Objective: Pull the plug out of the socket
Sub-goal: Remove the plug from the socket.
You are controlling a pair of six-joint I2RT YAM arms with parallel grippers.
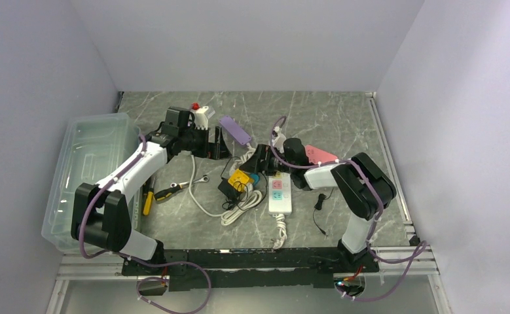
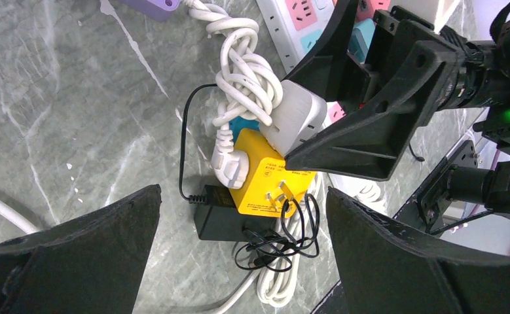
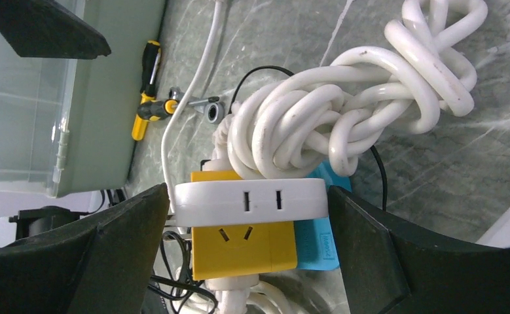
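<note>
Near the middle of the desk (image 1: 344, 124), just left of the white power strip (image 1: 279, 196), you have the white adapter (image 3: 249, 203) sitting against the top of the yellow adapter (image 3: 242, 252). Your right gripper (image 3: 249, 193) reaches in over the strip with its jaws spread wide, one finger at each end of the white adapter, which nearly fills the gap. You cannot tell whether the fingers press on it.

The white adapter shows two narrow slots on its face, the yellow one a three-hole socket face. From the left wrist you also see metal pins on the yellow body, beside fine black print too small to read. A teal block (image 3: 317, 248) beside the yellow adapter carries a small label, equally unreadable.

A knotted white cable (image 3: 344, 104) lies over the pile, and a black power brick (image 2: 222, 222) touches the yellow adapter. Your left gripper (image 2: 242, 193) hovers just beyond the pile, to its far left, jaws fully apart and holding nothing. The strip's outlets are pink and teal.
</note>
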